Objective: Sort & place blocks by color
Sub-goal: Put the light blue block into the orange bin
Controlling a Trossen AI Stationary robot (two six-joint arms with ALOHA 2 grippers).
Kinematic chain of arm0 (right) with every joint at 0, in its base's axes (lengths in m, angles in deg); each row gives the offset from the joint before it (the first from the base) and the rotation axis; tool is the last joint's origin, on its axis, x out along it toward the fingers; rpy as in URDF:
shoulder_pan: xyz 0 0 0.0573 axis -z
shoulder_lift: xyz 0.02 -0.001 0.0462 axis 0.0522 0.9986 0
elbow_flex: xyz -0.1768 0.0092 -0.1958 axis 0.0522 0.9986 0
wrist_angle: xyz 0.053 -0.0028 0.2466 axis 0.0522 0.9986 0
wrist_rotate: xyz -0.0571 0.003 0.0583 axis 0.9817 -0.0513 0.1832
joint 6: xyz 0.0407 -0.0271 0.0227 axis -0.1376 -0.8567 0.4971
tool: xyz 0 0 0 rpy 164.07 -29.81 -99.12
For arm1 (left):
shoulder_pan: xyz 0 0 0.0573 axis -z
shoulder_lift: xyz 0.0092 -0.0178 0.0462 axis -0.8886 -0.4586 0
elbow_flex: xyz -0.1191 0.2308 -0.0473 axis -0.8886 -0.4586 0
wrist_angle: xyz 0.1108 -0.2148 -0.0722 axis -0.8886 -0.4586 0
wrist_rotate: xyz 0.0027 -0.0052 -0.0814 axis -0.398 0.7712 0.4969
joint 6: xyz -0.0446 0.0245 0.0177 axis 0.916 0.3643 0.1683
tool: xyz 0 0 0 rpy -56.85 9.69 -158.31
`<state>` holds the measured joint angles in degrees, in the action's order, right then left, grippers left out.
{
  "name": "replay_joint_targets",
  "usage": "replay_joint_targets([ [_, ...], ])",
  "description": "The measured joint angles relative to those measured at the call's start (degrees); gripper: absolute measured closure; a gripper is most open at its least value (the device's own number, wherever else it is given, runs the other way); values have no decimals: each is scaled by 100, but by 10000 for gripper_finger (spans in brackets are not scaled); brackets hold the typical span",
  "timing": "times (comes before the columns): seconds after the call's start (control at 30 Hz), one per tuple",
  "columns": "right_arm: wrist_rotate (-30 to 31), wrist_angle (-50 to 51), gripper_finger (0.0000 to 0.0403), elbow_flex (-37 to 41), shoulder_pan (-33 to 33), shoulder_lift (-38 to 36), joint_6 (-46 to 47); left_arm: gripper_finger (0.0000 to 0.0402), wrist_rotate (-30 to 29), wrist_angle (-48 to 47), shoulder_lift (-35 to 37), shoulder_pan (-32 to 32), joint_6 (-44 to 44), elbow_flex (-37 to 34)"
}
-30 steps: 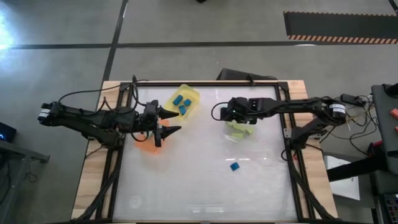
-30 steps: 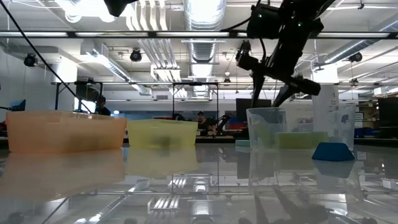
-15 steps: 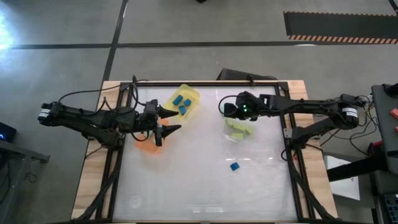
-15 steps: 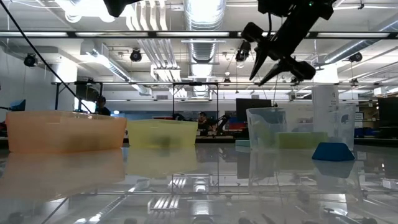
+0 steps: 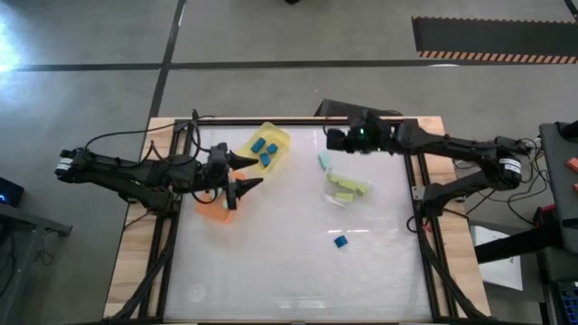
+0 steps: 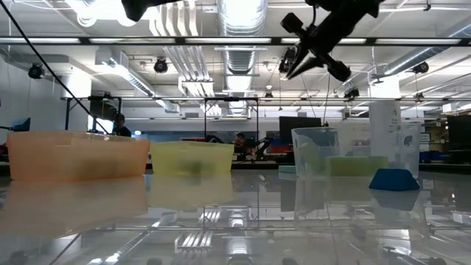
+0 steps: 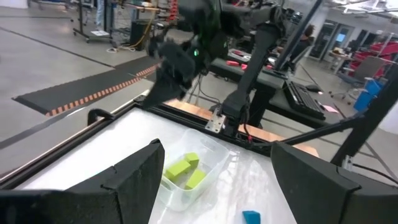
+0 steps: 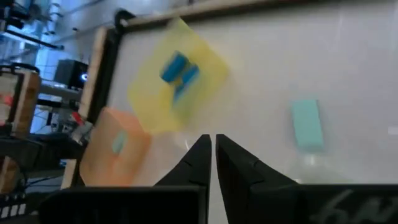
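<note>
Blocks sit in several spots around the clear dish [image 5: 346,188], which rests right of centre on the pale worktop [image 5: 271,271]. Inside the dish lie the yellow-green blocks [image 5: 348,185], seen in the left wrist view as two or three pieces [image 7: 185,170] leaning together. Just beyond the dish's far left corner a single light teal block [image 5: 322,162] lies flat on the worktop, on its own; the right wrist view looks down on it [image 8: 307,124]. On the near side of the dish, a little apart from it, a lone dark blue block [image 5: 340,241] rests on the worktop. Well to the left of the dish stands the yellow bin [image 5: 265,149] with three dark blue blocks [image 5: 265,150] in it, and beside that bin, nearer the left arm, the orange bin [image 5: 213,212], mostly covered from above; in the right wrist view a small teal piece [image 8: 117,143] shows through its wall.

The right tool [image 5: 330,138] hangs in the air past the dish's far edge, near the worktop's back rail, its two fingers [image 8: 198,163] pressed together with nothing between them. The left tool [image 5: 246,175] hovers well left of the dish, between the yellow and orange bins, its fingers spread wide and empty.
</note>
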<state>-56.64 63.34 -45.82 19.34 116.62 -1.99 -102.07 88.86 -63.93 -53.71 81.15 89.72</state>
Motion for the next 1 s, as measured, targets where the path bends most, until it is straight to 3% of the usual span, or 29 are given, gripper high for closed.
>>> replay_joint_targets([
  [0.13,-18,484,392,-838,328,431,-779,123,-175,2,0,0,133,0],
  [0.47,-211,3307,392,-3247,884,2412,-2455,123,-337,4,0,0,300,0],
  [0.7,-195,4280,389,-4231,935,3617,-2971,123,-391,4,0,0,452,-1],
  [0.83,-196,4356,363,-4456,931,4052,-3031,123,-405,4,0,0,453,-2],
  [1.0,-193,4357,298,-4552,933,4441,-3060,123,-430,3,0,0,449,-2],
])
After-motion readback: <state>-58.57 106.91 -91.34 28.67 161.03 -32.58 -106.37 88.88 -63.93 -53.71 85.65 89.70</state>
